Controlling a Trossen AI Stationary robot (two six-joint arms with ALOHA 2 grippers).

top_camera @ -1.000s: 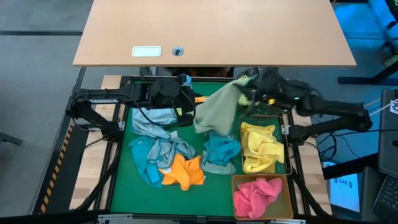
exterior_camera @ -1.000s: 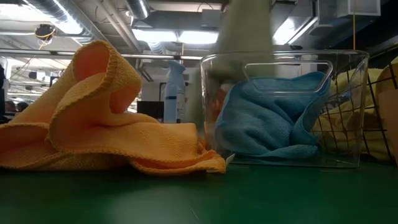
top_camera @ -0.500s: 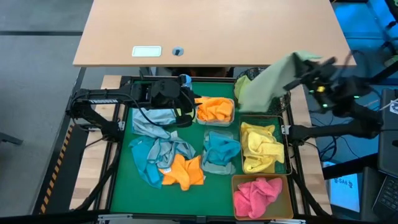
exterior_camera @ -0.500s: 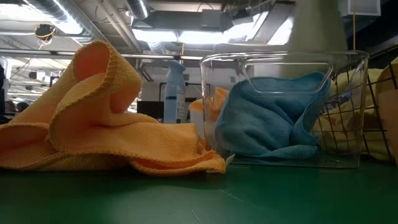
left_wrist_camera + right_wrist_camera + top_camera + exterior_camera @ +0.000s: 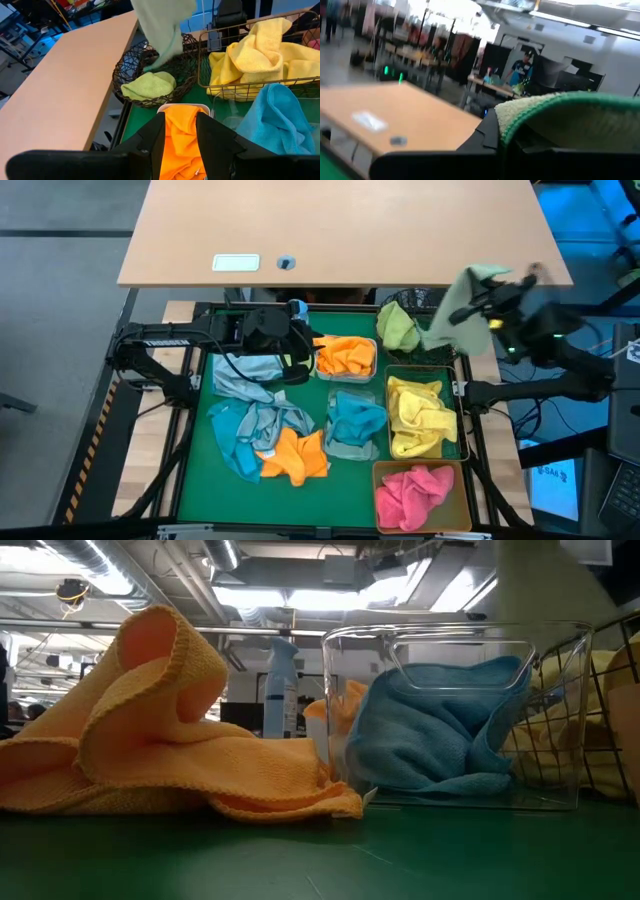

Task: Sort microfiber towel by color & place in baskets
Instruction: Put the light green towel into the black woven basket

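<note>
Light green towel (image 5: 462,305) has been carried from above the loose pile to hang at the black round wire-mesh basket (image 5: 432,345), clamped in the closed right gripper (image 5: 497,292). Release looks next. Left gripper (image 5: 296,352) waits, partly open, empty.

Right gripper (image 5: 478,292) fingertips hidden in the light green towel (image 5: 462,305) it grips; towel motion-blurred in the high view. Right wrist view: towel fold (image 5: 560,112) covers the fingers, cut off at 3 o'clock edge; background person (image 5: 522,70) blurred. Low view: hanging towel (image 5: 545,580) only a pale blur, cut at 12 o'clock; wire basket (image 5: 600,730) cut at 3 o'clock; orange towel (image 5: 150,730) cut at 9 o'clock. Left wrist view: green towel top (image 5: 162,22) cut at 12 o'clock, blurred; orange towel (image 5: 277,117) cut at 6 o'clock. Black mesh basket (image 5: 405,302) partly hidden under desk edge in the high view.
</note>
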